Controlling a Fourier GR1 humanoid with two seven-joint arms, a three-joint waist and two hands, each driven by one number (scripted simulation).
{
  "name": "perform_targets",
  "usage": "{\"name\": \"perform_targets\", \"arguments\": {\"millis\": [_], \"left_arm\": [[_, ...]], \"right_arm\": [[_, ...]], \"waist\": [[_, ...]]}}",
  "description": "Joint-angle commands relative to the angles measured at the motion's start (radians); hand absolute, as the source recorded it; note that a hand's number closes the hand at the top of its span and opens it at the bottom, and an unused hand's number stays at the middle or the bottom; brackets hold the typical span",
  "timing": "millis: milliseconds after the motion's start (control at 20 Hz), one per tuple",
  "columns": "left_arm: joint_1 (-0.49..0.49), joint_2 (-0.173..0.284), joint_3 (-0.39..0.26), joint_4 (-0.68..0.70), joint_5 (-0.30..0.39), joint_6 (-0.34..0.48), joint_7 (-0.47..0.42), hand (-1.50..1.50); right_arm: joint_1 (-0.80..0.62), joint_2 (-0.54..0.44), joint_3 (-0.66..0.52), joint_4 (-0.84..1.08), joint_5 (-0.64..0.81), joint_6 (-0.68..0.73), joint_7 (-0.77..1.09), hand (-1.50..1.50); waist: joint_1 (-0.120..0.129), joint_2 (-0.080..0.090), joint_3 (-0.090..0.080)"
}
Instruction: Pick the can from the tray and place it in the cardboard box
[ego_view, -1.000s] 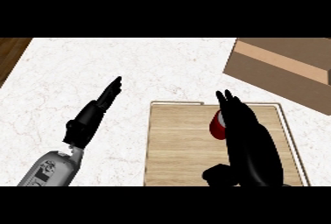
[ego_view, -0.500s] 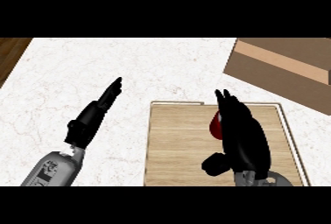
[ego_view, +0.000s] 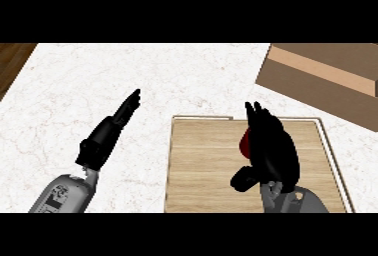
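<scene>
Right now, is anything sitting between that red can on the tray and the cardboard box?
Nothing visible. Between the can, mostly hidden under the right hand, and the cardboard box lie only the tray rim and bare counter.

We note a white marble-look counter top (ego_view: 184, 80) with faint reddish-grey veining, filling most of the head view. At the upper left corner a strip of dark brown wood-grain surface (ego_view: 13, 60) borders the counter along a slanted edge; we cannot tell whether it is floor or furniture. Lighting is even and diffuse. We see no walls or windows.
</scene>
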Motion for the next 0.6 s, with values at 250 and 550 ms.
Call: {"name": "perform_targets", "arguments": {"millis": [250, 550], "left_arm": [[0.037, -0.005, 0.034, -0.056, -0.029, -0.055, 0.014, 0.0], [0.065, -0.011, 0.088, -0.018, -0.035, -0.099, -0.032, 0.0]], "right_arm": [[0.07, 0.033, -0.026, 0.061, 0.034, 0.052, 0.01, -1.5], [0.063, 0.076, -0.063, 0.142, 0.067, 0.021, -0.043, -1.5]], "waist": [[0.001, 0.0, 0.0], [0.001, 0.001, 0.0]]}}
